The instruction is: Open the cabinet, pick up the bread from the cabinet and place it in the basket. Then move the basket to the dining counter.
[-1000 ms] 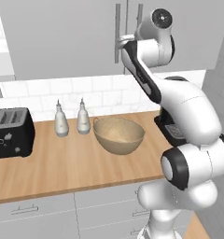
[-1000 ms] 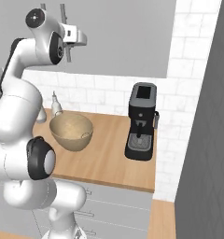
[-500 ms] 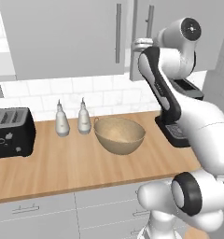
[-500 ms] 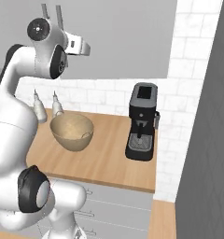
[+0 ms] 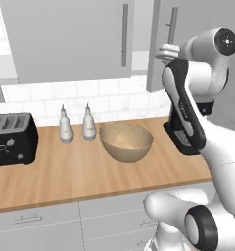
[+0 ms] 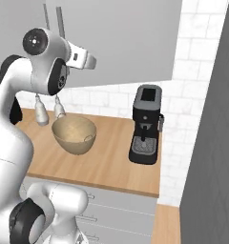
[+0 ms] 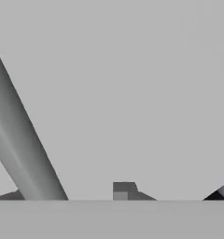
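My claw (image 5: pixel 164 50) sits against the right cabinet door (image 5: pixel 198 29), which is swung ajar, beside its bar handle (image 5: pixel 172 24); I cannot tell how far my jaws stand apart. The basket (image 5: pixel 126 141) sits mid-worktop (image 5: pixel 65 171).

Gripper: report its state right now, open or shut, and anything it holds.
Gripper: up against the cabinet door, beside a bar handle; cannot tell whether it is open or shut, and nothing is seen in its grasp.
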Available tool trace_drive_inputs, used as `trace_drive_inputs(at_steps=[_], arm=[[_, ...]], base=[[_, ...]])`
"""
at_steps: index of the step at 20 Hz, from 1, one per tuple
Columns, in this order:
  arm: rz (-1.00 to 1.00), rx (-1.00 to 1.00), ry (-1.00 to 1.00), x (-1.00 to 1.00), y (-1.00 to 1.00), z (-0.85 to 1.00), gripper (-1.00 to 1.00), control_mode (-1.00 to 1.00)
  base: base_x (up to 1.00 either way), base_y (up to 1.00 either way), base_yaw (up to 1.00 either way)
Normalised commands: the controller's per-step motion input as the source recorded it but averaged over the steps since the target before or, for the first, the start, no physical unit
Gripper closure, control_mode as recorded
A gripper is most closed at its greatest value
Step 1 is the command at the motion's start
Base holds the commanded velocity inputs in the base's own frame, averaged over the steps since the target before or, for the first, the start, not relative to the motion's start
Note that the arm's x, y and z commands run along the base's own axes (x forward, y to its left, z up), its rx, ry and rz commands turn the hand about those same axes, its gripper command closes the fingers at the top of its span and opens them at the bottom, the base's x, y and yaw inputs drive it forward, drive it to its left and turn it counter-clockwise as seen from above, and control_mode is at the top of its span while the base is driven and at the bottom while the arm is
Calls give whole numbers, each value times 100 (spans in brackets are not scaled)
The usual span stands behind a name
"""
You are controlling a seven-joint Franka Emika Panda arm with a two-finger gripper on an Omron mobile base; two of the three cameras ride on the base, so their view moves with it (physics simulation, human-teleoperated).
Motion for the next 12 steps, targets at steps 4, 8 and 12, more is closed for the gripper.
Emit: trace_drive_inputs(at_steps=[4, 8, 12], arm=[[-8, 9, 9, -59, -100, 0, 100, -100], [12, 21, -18, -68, -100, -4, 100, -100], [13, 21, -33, -62, -100, -4, 100, -100]], base=[[0, 0, 0], [0, 0, 0], [0, 0, 0]])
